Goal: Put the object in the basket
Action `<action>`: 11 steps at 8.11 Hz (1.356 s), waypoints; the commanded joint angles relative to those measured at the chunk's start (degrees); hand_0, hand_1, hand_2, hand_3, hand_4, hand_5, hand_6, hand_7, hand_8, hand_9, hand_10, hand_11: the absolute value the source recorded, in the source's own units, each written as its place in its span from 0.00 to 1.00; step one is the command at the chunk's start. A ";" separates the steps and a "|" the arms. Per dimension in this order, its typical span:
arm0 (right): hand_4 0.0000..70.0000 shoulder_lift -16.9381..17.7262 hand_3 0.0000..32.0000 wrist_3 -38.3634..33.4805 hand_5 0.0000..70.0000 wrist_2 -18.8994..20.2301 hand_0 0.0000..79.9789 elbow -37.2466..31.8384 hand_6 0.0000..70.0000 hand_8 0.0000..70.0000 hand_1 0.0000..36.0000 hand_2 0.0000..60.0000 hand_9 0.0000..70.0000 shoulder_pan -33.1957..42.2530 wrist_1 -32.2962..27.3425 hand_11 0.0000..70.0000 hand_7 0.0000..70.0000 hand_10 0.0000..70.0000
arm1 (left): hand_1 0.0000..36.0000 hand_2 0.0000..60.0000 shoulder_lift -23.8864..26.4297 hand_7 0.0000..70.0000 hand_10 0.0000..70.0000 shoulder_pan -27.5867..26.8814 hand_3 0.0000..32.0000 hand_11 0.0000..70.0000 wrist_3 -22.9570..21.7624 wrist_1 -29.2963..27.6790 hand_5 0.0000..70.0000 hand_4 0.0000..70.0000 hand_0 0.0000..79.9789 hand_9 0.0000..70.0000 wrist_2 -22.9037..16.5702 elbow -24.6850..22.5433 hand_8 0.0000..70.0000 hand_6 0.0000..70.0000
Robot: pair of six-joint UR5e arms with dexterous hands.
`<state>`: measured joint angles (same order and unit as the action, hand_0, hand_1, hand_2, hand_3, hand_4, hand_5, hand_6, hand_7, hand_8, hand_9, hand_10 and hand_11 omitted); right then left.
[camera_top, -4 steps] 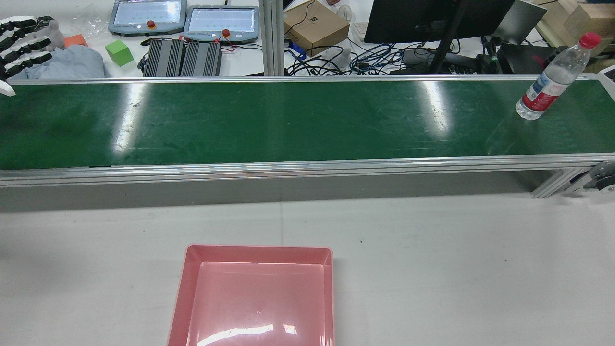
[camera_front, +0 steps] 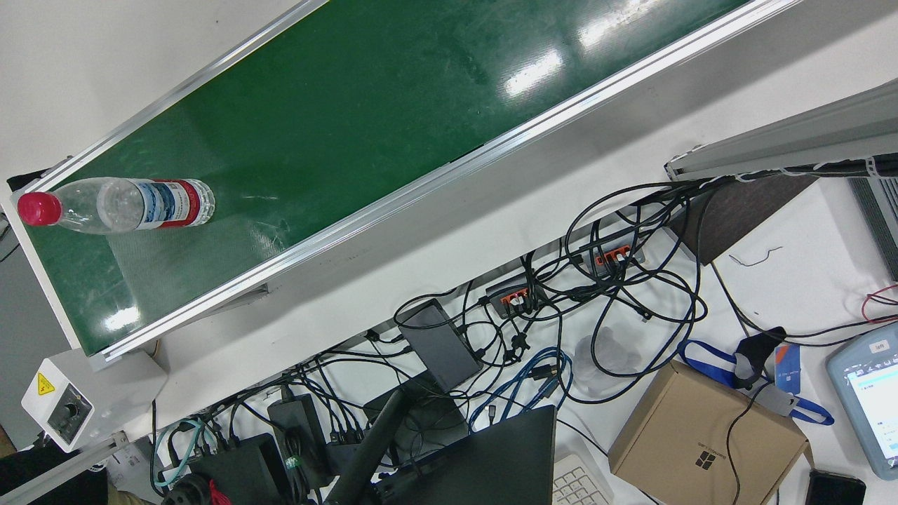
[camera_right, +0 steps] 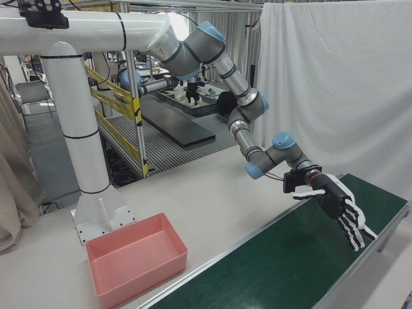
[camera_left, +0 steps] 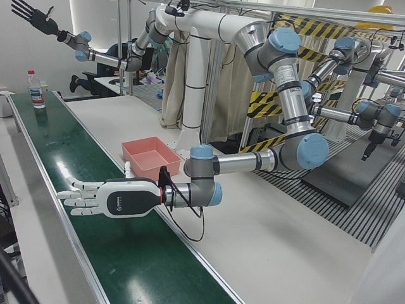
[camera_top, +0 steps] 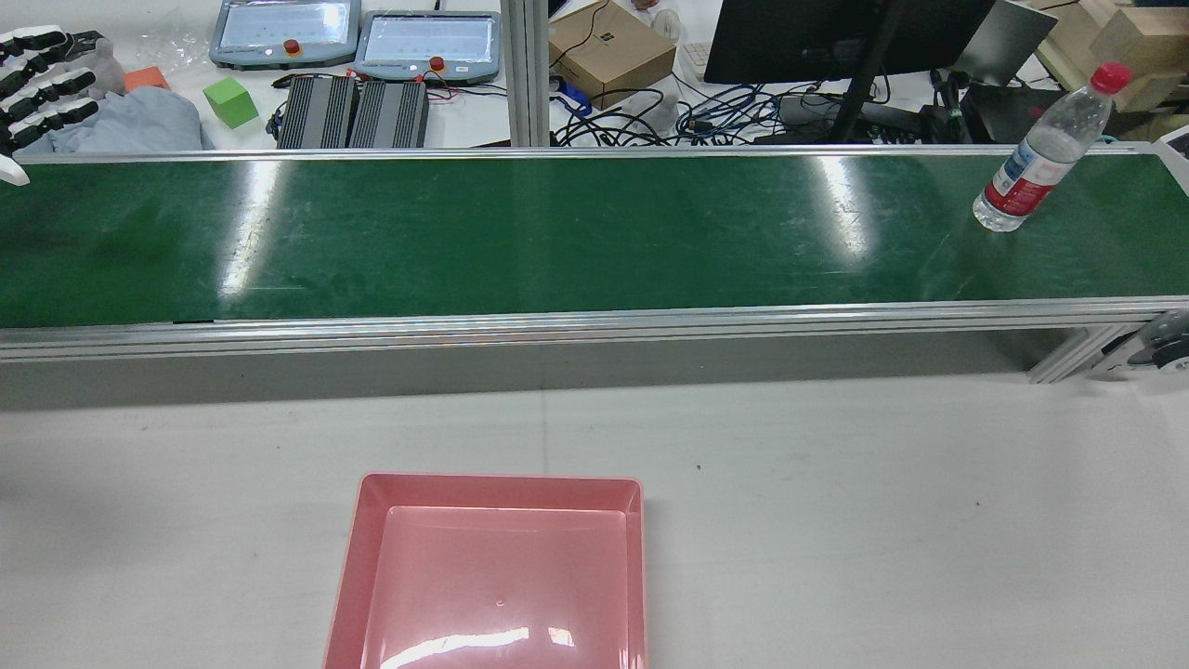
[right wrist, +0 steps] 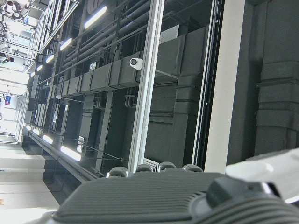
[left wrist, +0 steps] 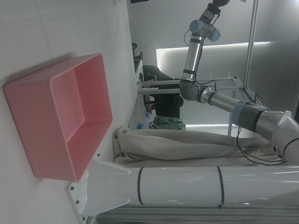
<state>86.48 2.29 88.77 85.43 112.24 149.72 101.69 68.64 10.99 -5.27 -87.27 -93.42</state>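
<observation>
A clear water bottle (camera_top: 1040,149) with a red cap and red label stands upright on the green conveyor belt (camera_top: 557,232) near its right end; it also shows in the front view (camera_front: 133,205) and far off in the left-front view (camera_left: 36,88). The pink basket (camera_top: 502,483) sits empty on the white table before the belt, also in the left hand view (left wrist: 70,126). My left hand (camera_left: 104,197) is open, fingers spread flat above the belt's left end, far from the bottle; it shows at the rear view's edge (camera_top: 37,74). My right hand (camera_left: 31,16) is open, raised high above the bottle's end.
Behind the belt lie two teach pendants (camera_top: 427,42), a green cube (camera_top: 230,100), a cardboard box (camera_top: 608,46), a monitor and tangled cables. A white control box (camera_front: 66,403) stands at the belt's end. The arms' white pedestal (camera_right: 84,161) stands behind the basket.
The bottle has moved a little to the left along the belt in the rear view. My left hand has stayed in place.
</observation>
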 commanded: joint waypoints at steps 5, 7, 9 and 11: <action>0.00 0.00 0.00 0.00 0.00 0.00 0.00 0.00 0.00 0.00 0.00 0.00 0.00 0.00 -0.04 0.00 0.00 0.00 | 0.37 0.00 0.00 0.02 0.08 0.09 0.29 0.14 0.00 0.00 0.37 0.03 0.82 0.15 0.00 0.00 0.12 0.06; 0.00 0.00 0.00 0.00 0.00 0.00 0.00 0.00 0.00 0.00 0.00 0.00 0.00 0.00 -0.04 0.00 0.00 0.00 | 0.37 0.00 0.00 0.03 0.09 0.18 0.27 0.16 0.00 0.00 0.37 0.08 0.82 0.16 0.00 0.00 0.15 0.08; 0.00 0.00 0.00 0.00 0.00 0.00 0.00 0.00 0.00 0.00 0.00 0.00 0.00 0.00 0.05 0.00 0.00 0.00 | 0.37 0.00 0.00 0.03 0.09 0.18 0.27 0.16 0.00 0.00 0.37 0.08 0.82 0.16 0.00 -0.09 0.15 0.08; 0.00 0.00 0.00 0.00 0.00 0.00 0.00 0.00 0.00 0.00 0.00 0.00 0.00 0.00 -0.04 0.00 0.00 0.00 | 0.38 0.00 0.00 0.03 0.09 0.18 0.26 0.16 0.00 0.00 0.37 0.09 0.84 0.16 0.00 -0.09 0.15 0.08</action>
<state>86.48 2.28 88.77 85.43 112.24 149.71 101.69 68.81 10.99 -5.27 -87.27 -93.49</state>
